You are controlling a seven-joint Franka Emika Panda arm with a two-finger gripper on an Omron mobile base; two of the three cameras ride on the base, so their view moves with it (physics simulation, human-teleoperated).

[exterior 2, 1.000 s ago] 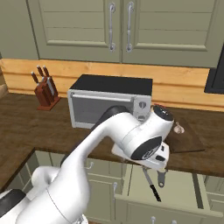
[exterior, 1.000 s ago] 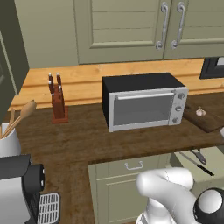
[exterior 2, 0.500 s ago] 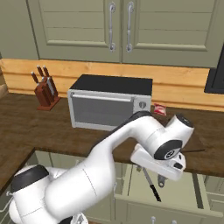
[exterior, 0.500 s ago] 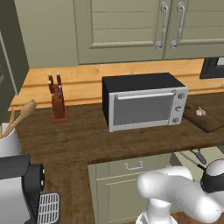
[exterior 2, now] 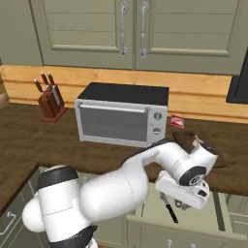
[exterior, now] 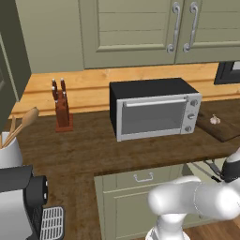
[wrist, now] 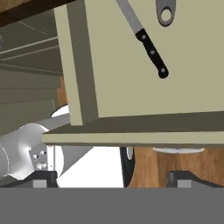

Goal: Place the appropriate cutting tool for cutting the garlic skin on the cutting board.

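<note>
The knife (wrist: 151, 51), with its black handle and thin silver blade, lies flat in the open drawer (wrist: 188, 87), some way ahead of my fingertips (wrist: 43, 178). From the right base view the knife (exterior 2: 170, 212) lies just below my gripper (exterior 2: 181, 203), which hovers over the drawer, open and holding nothing. The dark cutting board (exterior: 222, 129) rests on the counter right of the toaster oven, and the garlic (exterior: 214, 119) sits on it. My arm partly hides the cutting board (exterior 2: 185, 139) in the right base view.
A grey tool with a hole in its handle lies in the drawer beside the knife. The toaster oven (exterior: 153, 108) stands mid-counter, with a knife block (exterior: 61, 105) to its left. A red packet (exterior 2: 177, 121) lies behind the board. The drawer's front wall (wrist: 131, 131) is close under my hand.
My hand has swung right and down from in front of the toaster oven to above the open drawer. The knife and other things have not moved.
</note>
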